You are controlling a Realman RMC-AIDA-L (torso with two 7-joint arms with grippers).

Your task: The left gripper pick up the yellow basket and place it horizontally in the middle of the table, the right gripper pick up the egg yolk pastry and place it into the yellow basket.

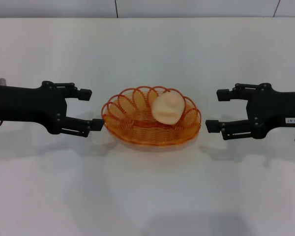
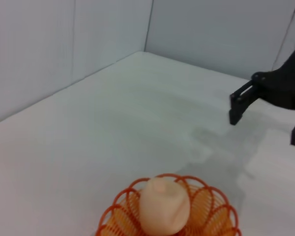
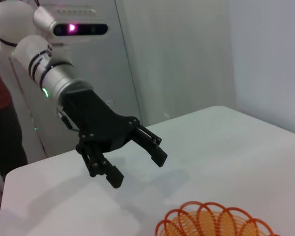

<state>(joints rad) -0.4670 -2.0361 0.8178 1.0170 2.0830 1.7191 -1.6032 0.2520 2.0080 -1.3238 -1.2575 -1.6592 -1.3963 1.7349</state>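
The yellow basket (image 1: 151,118) sits in the middle of the white table (image 1: 147,196), lying flat. The egg yolk pastry (image 1: 167,108) rests inside it toward its right side. Both also show in the left wrist view, basket (image 2: 206,211) and pastry (image 2: 164,205). My left gripper (image 1: 91,109) is open and empty just left of the basket's rim. It also shows in the right wrist view (image 3: 137,162). My right gripper (image 1: 215,110) is open and empty a little to the right of the basket; it shows in the left wrist view (image 2: 265,120). The basket rim shows in the right wrist view (image 3: 211,221).
Grey wall panels (image 2: 64,49) stand along the table's far edge and corner. In the right wrist view the left arm's white links and wrist camera are behind its gripper, and a person in red (image 3: 0,98) stands at the side.
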